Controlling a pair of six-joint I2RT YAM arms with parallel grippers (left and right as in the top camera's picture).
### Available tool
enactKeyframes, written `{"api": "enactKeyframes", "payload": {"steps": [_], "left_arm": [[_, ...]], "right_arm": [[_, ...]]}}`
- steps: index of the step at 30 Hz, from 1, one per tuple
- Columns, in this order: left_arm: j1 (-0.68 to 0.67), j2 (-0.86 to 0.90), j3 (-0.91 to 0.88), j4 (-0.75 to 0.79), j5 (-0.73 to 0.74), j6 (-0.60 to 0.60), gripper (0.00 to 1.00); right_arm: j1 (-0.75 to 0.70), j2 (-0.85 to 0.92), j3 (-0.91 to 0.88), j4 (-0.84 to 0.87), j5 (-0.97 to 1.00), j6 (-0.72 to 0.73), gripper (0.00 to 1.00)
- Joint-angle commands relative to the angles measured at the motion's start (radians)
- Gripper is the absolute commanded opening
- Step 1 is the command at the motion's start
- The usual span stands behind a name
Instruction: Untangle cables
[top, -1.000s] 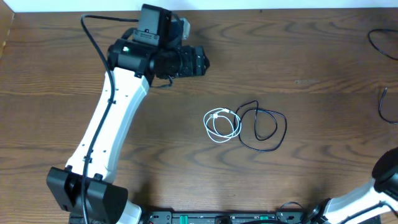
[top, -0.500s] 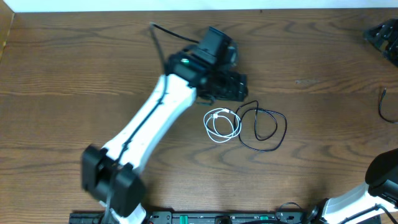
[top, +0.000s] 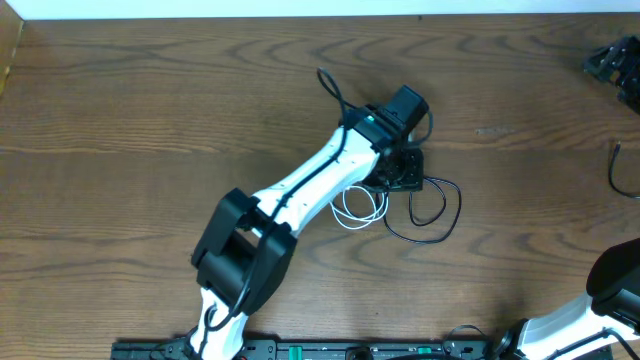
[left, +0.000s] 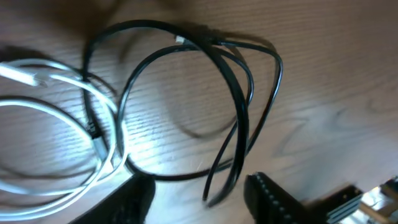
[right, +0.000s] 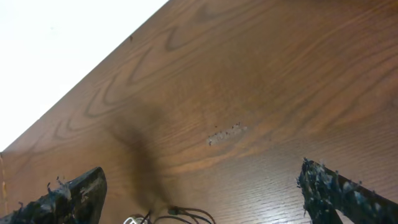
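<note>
The white cable (top: 358, 212) lies coiled at the table's middle, partly under my left arm. The black cable (top: 437, 208) loops to its right, and the two overlap where they meet. In the left wrist view the black cable (left: 186, 106) fills the middle and the white cable (left: 56, 143) lies at the left. My left gripper (top: 405, 170) hovers low over the junction, open, and its fingers (left: 199, 202) straddle a strand of the black cable. My right gripper (top: 612, 62) is open and empty at the far right; its wrist view (right: 202, 196) shows the cable ends (right: 180, 214) far off.
Another thin black cable curls at the right edge. The table's far edge (top: 300, 18) runs along the top. A small pale scuff (top: 495, 130) marks the wood right of my left gripper.
My left arm has swung right and down from the far left of the table until its gripper is over the cables. The cables have not moved.
</note>
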Motion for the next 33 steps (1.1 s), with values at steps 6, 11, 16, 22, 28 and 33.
{"api": "enactKeyframes", "payload": {"steps": [6, 11, 16, 22, 28, 33], "left_arm": [[0.005, -0.029, 0.041, 0.039, -0.047, 0.028, 0.07], [0.027, -0.23, 0.101, 0.135, -0.062, 0.104, 0.07], [0.031, -0.406, 0.101, 0.228, -0.061, 0.104, 0.07], [0.044, -0.546, 0.101, 0.241, -0.053, 0.085, 0.07], [0.148, -0.605, 0.101, 0.293, -0.008, -0.005, 0.07], [0.245, -0.6, 0.101, 0.289, 0.034, -0.047, 0.07]], "right_arm": [[0.031, -0.011, 0.001, -0.019, 0.005, -0.012, 0.96], [0.08, -0.011, 0.001, -0.039, 0.004, -0.053, 0.96], [0.115, -0.011, 0.001, -0.047, -0.128, -0.135, 0.96], [0.145, -0.032, 0.001, -0.058, -0.494, -0.383, 0.93], [0.188, -0.058, 0.001, -0.067, -0.56, -0.404, 0.93], [0.259, -0.057, 0.001, -0.097, -0.556, -0.403, 0.92]]}}
